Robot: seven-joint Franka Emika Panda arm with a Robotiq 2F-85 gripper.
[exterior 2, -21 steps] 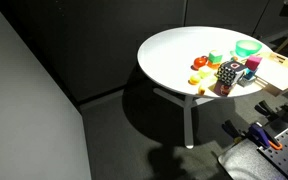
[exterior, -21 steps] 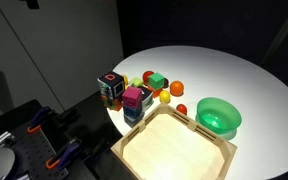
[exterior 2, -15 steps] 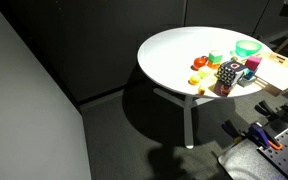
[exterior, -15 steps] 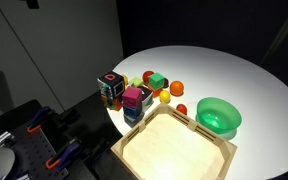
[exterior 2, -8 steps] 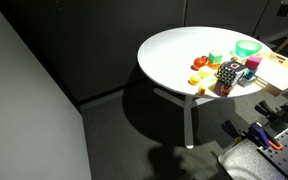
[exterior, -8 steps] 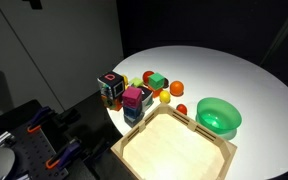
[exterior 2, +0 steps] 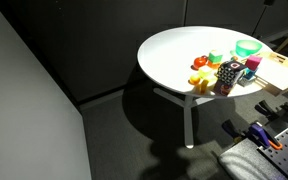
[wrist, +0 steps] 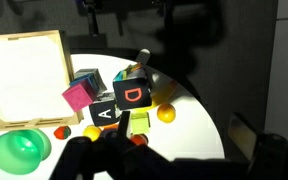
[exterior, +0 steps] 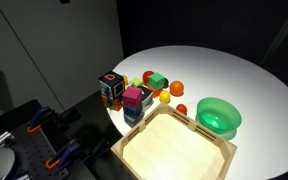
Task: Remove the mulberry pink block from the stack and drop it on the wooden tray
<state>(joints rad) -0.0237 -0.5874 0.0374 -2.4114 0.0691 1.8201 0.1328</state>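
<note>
Beside the tray (exterior: 174, 148), the pink block (exterior: 133, 97) sits on its stack (exterior: 132, 112), not lifted yet, and my claw is open.

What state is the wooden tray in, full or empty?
Empty: the wooden tray shows only bare pale wood inside; the mulberry pink block sits outside it, beside its rim.

The round white tabletop (exterior: 219, 70) carries the wooden tray (exterior: 174, 150) at one edge, a green bowl (exterior: 219, 117) beside it, the stack (exterior: 134, 99), a black lettered cube (exterior: 111, 87) and small coloured toys (exterior: 177, 89).
</note>
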